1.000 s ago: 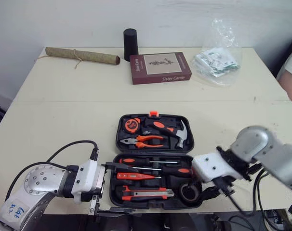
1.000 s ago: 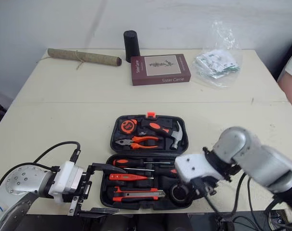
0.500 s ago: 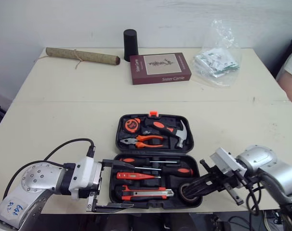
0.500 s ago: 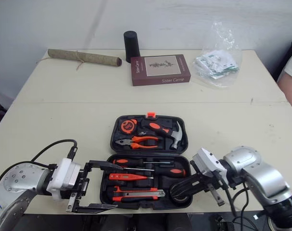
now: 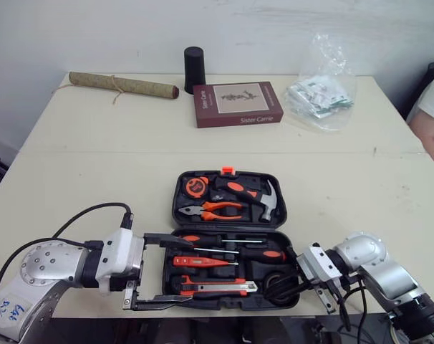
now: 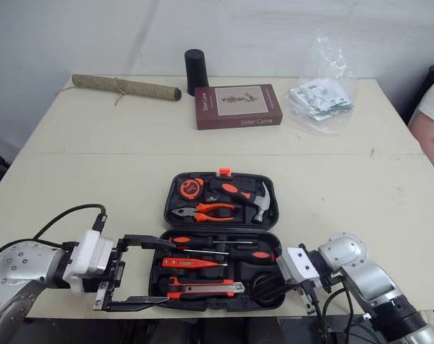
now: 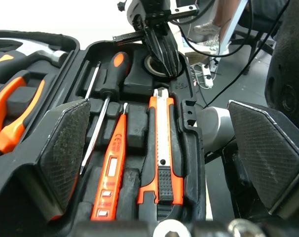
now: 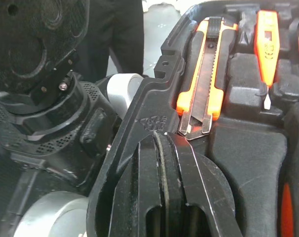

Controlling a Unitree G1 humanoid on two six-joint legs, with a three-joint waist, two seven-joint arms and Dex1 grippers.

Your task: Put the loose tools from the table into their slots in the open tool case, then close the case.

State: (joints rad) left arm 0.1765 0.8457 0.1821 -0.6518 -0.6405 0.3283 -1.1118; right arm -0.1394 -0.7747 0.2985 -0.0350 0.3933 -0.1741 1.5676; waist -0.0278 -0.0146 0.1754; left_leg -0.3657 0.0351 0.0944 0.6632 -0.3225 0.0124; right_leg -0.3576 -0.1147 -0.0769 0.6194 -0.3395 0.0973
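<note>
Closest to me, the left gripper is wide open, with one finger on each side of the near left corner of the case. It isn't gripping anything. The right gripper is at the near right corner. Its fingers are pressed tight together, with the tips down at the tape roll in its round hole. I can't tell if they pinch the roll's wall or just rest there.

The case lies open and flat at the middle of the table's near edge. In the near half sit the cutter, the tester pen and the screwdrivers, each in its own groove. In the far half are the pliers, the hammer and the tape measure. An orange latch sits on the far edge. I see no loose tool on the table, so I think only the closing is left.

The case looks like hard plastic — stiff, not bendy, and I guess heavy with all that metal inside. The rim looks smooth, so it may slip. I'd take hold of one half at its outer edge, far from the hinge, and fold it over slowly. If it tips fast, the tools might drop out of their slots. The gripper at the roll needs to get clear first, or the case will shut on it.

Farther back, well apart from the case, are a book, a black tube, a rolled mat and a clear bag. A person's arm shows at the right edge.
</note>
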